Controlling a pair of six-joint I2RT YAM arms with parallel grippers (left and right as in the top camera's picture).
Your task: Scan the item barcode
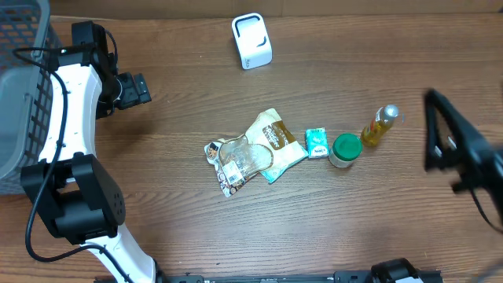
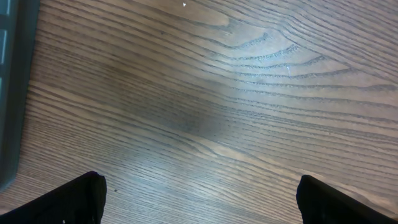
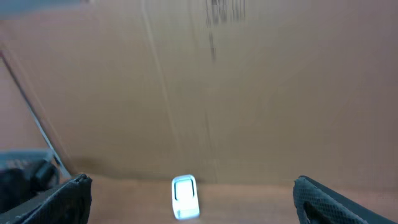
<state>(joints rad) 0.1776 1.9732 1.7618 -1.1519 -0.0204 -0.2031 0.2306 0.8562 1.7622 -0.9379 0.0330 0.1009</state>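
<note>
At the table's left edge the grey basket (image 1: pixel 16 94) shows nothing inside in the part in view. Just beside it the left gripper (image 1: pixel 144 89) hangs over bare wood, jaws spread wide and empty. The items to scan lie in a row at the table's middle. A crinkled packet, with a clear plastic tub lying on it, and a snack pouch (image 1: pixel 277 140) touch; both are probably light, soft and slippery, best pinched at a sealed edge. Next come a small green packet (image 1: pixel 317 143), then a green-lidded jar (image 1: pixel 344 150), stiff, likely heavier, contents unclear, best taken round its body, then a capped bottle (image 1: pixel 379 126) of yellow liquid. The white scanner (image 1: pixel 252 41) stands near the far edge. By the right edge the blurred right gripper (image 1: pixel 434 134) is also spread wide, holding nothing.
</note>
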